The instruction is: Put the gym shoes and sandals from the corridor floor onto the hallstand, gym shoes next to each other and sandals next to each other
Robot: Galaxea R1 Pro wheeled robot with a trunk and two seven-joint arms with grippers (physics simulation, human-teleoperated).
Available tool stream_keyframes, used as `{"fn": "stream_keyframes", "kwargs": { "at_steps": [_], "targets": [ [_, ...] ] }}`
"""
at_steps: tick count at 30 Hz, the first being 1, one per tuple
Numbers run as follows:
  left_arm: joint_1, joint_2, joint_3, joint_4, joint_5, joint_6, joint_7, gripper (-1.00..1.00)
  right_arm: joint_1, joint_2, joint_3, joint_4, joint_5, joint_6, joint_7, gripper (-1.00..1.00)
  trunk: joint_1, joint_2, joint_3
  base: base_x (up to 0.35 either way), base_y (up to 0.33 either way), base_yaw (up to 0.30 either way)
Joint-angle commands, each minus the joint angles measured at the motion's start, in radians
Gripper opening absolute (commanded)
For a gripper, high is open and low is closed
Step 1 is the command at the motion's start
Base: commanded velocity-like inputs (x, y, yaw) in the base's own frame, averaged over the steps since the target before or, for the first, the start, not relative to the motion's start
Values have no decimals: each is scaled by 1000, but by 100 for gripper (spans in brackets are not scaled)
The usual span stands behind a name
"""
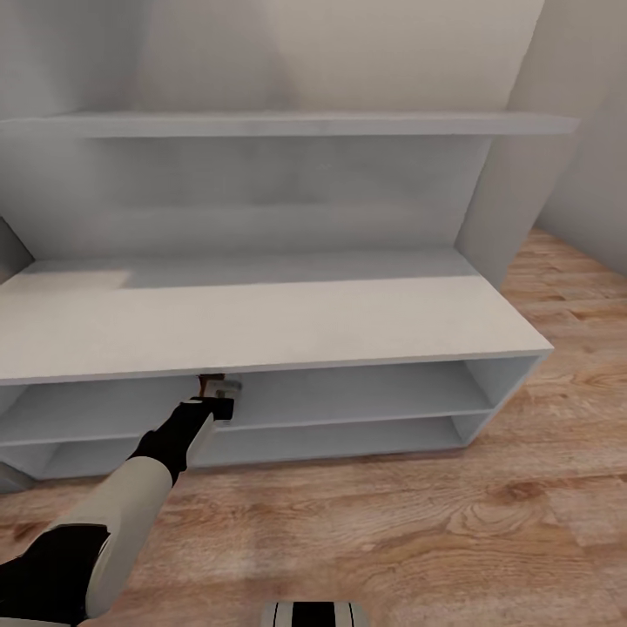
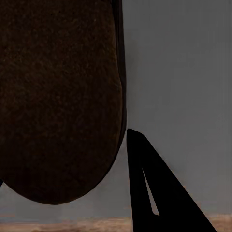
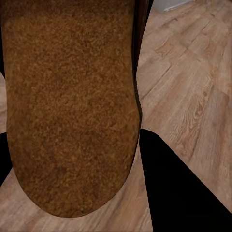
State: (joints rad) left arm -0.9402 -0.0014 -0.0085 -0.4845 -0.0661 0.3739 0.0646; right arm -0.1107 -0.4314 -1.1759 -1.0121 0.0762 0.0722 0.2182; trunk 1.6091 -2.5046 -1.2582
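The left gripper (image 1: 219, 394) reaches under the bench top of the pale grey-white hallstand (image 1: 261, 326), clamped on a brown leather sandal (image 2: 58, 101) (dim in shadow). The right gripper grips another brown sandal (image 3: 72, 106) above the wood-plank floor (image 3: 193, 87).

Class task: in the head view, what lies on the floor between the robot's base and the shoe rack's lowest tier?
Nothing: the head view shows only bare wood-plank floor before the hallstand.

text: none legible | labels: none | numbers: none
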Motion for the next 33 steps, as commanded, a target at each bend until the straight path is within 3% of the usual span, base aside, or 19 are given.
{"fn": "stream_keyframes", "kwargs": {
  "at_steps": [1, 10, 11, 26, 33],
  "targets": [
    [0, 0, -1, -2, -11, 7, -2, -100, -1, 0, -4, -2, 5, 6, 7, -100, 0, 0, -1, 221, 54, 0],
    [-1, 0, -1, -1, -12, 9, -3, -100, -1, 0, -4, -2, 5, 6, 7, -100, 0, 0, -1, 50, 11, 0],
    [-1, 0, -1, -1, -12, 10, -4, 100, -1, 0, -4, -2, 5, 6, 7, -100, 0, 0, -1, 2, 0, 0],
    [-2, 0, -1, -1, -12, 7, -3, 100, -1, 0, -4, -2, 5, 6, 7, -100, 0, 0, -1, -3, 0, 0],
    [-1, 0, -1, -2, -11, 6, -3, 100, -1, 0, -4, -2, 5, 6, 7, -100, 0, 0, -1, -214, 45, 0]
  ]
}}
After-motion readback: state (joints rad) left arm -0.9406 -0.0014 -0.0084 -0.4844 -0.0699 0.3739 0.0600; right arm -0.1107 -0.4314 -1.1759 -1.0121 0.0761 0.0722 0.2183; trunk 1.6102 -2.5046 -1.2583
